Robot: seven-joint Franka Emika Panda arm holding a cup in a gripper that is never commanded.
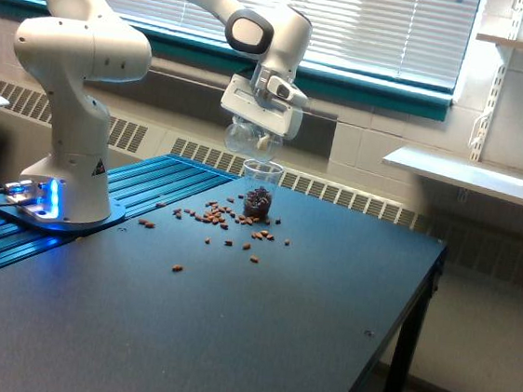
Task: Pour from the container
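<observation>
The gripper (256,137) clamps the container (240,138) — a clear plastic cup, tipped steeply, its mouth directed toward the exterior view's right and down. The container sits just above the rim of an upright clear cup (259,190) standing on the dark table (255,345). The upright cup holds brown beans (257,202) in its lower half. Loose beans (211,215) lie scattered on the table around its base, mostly toward the exterior view's left. No print on either cup can be read. A triangular warning label (96,166) is fixed to the arm's pedestal — its text is not legible. Blue lights (53,197) glow at the base plate.
</observation>
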